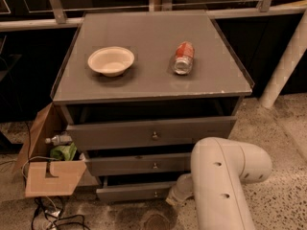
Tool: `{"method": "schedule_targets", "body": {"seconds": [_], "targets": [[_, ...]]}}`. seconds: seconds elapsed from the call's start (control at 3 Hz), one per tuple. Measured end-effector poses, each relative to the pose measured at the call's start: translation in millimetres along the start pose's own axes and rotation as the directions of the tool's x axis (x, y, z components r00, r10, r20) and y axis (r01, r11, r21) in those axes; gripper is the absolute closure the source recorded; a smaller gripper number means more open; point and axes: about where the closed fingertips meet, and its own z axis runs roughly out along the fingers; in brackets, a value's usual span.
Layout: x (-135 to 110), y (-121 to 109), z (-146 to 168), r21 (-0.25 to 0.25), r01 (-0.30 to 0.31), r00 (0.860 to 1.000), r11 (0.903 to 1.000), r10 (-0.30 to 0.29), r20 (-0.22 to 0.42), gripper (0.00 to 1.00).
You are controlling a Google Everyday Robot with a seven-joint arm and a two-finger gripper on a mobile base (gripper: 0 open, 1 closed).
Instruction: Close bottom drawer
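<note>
The bottom drawer (129,191) is the lowest of three grey drawers in the cabinet, with a small round metal knob (155,193) at its centre. It stands pulled out a little, with a dark gap above its front. My gripper (172,198) is low near the floor, at the right end of that drawer's front, right of the knob. My white arm (225,176) bends over it and hides the drawer's right end. The middle drawer (139,165) and top drawer (148,133) are also pulled out slightly.
A white bowl (111,60) and a red can (183,58) lying on its side are on the cabinet top. An open cardboard box (50,176) with a bottle and green item stands left of the cabinet. Cables (48,217) lie on the floor. A white post (288,56) stands at right.
</note>
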Motion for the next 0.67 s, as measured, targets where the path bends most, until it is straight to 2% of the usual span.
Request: {"method": "schedule_targets", "body": {"seconds": [0.33, 0.67], "targets": [[-0.4, -1.4, 0.4, 0.003, -0.001, 1.000, 1.0000, 0.001, -0.001, 0.85], [-0.4, -1.3, 0.4, 0.003, -0.001, 1.000, 1.0000, 0.001, -0.001, 0.62]]}}
